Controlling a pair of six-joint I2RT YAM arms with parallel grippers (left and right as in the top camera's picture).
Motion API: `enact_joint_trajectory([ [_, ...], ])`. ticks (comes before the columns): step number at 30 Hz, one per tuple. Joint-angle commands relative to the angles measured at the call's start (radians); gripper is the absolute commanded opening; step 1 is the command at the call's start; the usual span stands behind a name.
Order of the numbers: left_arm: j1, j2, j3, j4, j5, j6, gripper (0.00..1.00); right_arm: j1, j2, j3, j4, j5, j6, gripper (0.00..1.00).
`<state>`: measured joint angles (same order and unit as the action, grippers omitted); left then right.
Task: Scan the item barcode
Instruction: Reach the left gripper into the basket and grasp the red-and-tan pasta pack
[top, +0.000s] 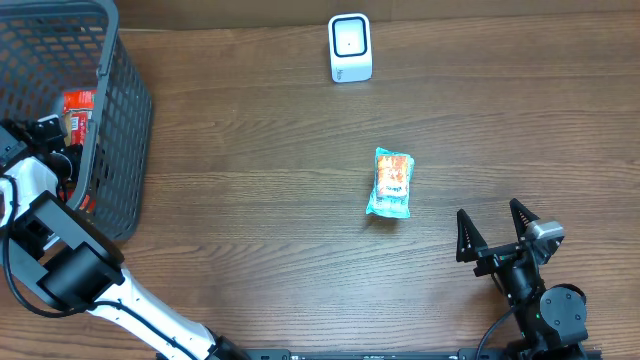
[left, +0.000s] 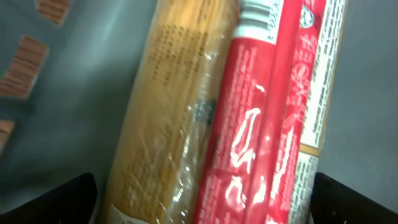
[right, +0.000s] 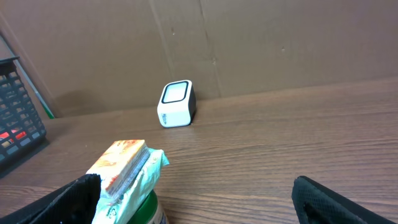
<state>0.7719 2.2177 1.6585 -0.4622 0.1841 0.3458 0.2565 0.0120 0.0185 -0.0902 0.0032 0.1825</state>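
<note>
Right of centre on the brown wooden table, before the wide-open, empty right gripper, lies a teal-and-orange plastic snack packet, likely light, soft, crinkly, best pinched across its long edges; the left gripper gapes inside a grey mesh basket.

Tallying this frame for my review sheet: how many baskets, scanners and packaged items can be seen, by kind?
Basket: 1
Scanner: 1
Packet on the table: 1
Green can under that packet: 1
Packets in the basket: 2 seen, a red packet and a tan packet; more may be hidden
Total: 6
</note>
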Motion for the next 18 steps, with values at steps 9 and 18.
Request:
enact_joint_trajectory([
  [9, -0.008, 0.094, 0.024, 0.020, 0.023, -0.010, 0.93, -0.003, -0.007, -0.010, 0.006, -0.005, -0.008, 1.00],
  [18, -0.008, 0.048, 0.061, 0.001, 0.023, -0.010, 0.27, -0.003, -0.007, -0.010, 0.006, -0.006, -0.008, 1.00],
])
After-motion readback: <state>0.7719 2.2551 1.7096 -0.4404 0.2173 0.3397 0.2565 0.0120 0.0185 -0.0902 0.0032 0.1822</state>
